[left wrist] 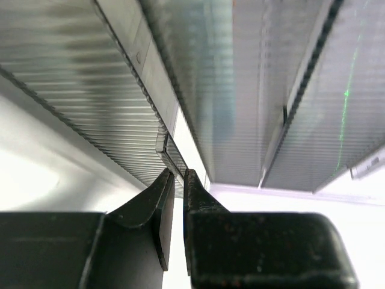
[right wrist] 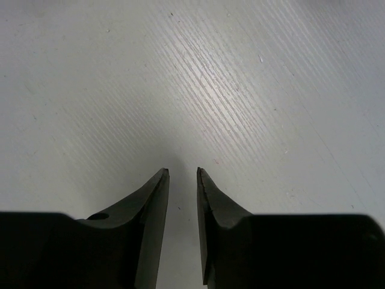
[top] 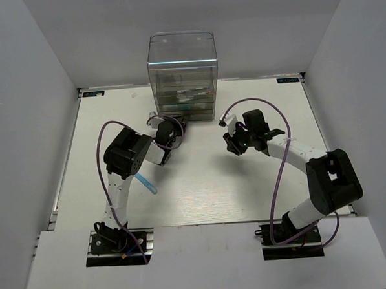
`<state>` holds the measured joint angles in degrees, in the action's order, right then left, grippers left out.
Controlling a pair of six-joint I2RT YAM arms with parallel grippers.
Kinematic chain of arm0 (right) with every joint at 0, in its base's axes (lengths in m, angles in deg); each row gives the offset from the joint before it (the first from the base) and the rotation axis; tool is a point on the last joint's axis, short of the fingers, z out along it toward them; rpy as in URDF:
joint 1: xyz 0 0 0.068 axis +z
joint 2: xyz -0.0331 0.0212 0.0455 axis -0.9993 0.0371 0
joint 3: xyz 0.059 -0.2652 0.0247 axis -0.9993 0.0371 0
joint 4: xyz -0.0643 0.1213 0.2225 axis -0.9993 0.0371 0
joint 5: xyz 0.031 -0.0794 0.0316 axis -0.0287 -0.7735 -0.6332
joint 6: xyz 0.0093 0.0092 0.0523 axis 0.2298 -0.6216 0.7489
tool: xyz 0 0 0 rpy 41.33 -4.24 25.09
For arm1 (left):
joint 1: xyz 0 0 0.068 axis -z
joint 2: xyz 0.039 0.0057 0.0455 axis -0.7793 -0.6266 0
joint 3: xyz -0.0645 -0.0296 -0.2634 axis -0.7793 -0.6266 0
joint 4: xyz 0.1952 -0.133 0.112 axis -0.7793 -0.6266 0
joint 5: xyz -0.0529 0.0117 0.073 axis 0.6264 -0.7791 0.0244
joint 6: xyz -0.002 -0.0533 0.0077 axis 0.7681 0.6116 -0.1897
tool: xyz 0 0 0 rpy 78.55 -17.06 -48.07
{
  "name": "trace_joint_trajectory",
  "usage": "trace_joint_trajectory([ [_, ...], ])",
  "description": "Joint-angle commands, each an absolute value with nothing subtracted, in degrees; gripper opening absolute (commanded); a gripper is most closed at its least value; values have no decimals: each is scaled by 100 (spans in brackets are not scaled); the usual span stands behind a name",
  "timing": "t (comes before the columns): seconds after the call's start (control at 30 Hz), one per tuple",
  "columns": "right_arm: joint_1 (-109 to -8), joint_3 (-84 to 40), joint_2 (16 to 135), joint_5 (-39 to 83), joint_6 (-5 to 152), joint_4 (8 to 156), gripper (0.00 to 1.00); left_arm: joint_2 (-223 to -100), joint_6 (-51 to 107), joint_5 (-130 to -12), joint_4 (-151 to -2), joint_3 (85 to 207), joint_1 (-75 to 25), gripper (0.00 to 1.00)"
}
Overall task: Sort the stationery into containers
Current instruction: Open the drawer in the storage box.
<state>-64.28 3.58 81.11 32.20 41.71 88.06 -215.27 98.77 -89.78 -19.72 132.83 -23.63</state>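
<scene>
The clear plastic cabinet (top: 182,61) of stacked drawers stands at the back middle of the table. Thin pens (top: 195,92) lie in one of its drawers. A light-blue marker (top: 145,183) lies on the table beside the left arm. My left gripper (top: 178,125) is at the cabinet's lower left front. In the left wrist view the gripper (left wrist: 179,174) is shut on the thin clear front lip of a drawer (left wrist: 169,153). My right gripper (top: 232,143) hovers over bare table right of the cabinet. In the right wrist view it (right wrist: 183,171) is slightly open and empty.
White walls enclose the table on three sides. Purple cables loop over both arms. The ribbed clear drawer fronts (left wrist: 258,90) fill much of the left wrist view.
</scene>
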Motion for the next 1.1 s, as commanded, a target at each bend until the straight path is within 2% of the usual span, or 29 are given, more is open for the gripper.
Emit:
trace_joint_trajectory([
  [0.0,-6450,26,8208,3397,4209,8808,34,-21131,9682,-8864,-2227,12892,-2299,0],
  [0.27,-6423,-177,8261,3476,4183,8949,39,-20639,9682,-8785,-2341,12347,-2132,0],
  [0.37,-6423,-230,8287,3520,4183,8966,40,-20341,9629,-8847,-2911,12346,-2079,0],
  [0.4,-6415,-238,8287,3503,4183,8992,42,-20261,9629,-8847,-3635,12451,-2079,0],
  [0.5,-6423,-291,8270,3529,4183,9001,53,-20041,9576,-8917,-4763,12767,-2079,0],
  [0.53,-6406,-317,8261,3529,4139,9028,59,-19980,9576,-8917,-4872,12768,-2079,9],
  [0.6,-6397,-344,8270,3555,4148,9036,61,-19927,9576,-8855,-5012,12830,-2079,22],
  [0.63,-6397,-344,8279,3564,4139,9054,62,-19926,9576,-8803,-5083,12830,-2079,40],
  [0.67,-6397,-361,8279,3573,4139,9054,62,-19865,9576,-8803,-5153,12830,-2079,48],
  [0.77,-6388,-397,8261,3599,4130,9081,62,-19734,9524,-8803,-5364,12891,-2079,60],
  [0.97,-6388,-397,8226,3652,4121,9072,64,-19268,9112,-8600,-5531,12724,-2079,64],
  [1.03,-6388,-371,8200,3661,4121,9072,64,-18969,9049,-8548,-6056,12872,-2079,85],
  [1.07,-6388,-344,8226,3661,4121,9046,64,-18881,8884,-8617,-6782,12969,-2079,87],
])
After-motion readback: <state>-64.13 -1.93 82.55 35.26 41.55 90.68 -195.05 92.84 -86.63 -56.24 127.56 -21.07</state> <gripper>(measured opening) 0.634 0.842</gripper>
